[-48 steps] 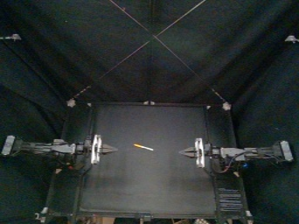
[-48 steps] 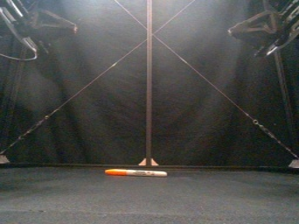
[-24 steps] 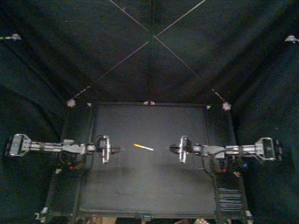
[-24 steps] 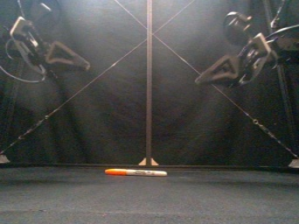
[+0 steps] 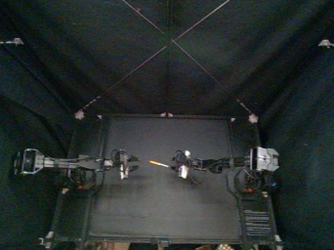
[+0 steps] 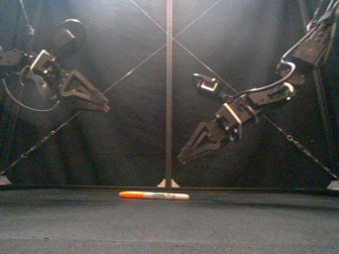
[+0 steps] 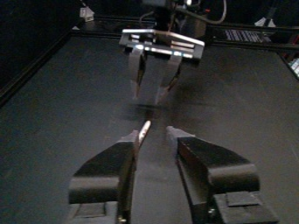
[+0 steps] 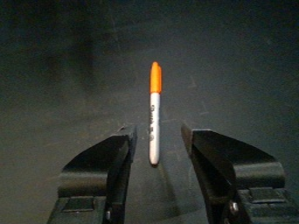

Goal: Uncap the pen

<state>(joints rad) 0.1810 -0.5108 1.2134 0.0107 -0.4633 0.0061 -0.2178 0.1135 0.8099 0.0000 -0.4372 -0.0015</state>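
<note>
One pen (image 6: 154, 195), orange cap on, flat on black tabletop (image 5: 156, 210) near centre. Left claw (image 5: 125, 166) and right claw (image 5: 183, 167) both released, empty, hovering either side above pen. Black curtains (image 5: 78, 68) enclose booth.

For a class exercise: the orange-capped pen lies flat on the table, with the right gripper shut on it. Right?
No. The right gripper is open and clear of the pen: the front view shows it in the air above. The pen does lie flat on the table.
</note>
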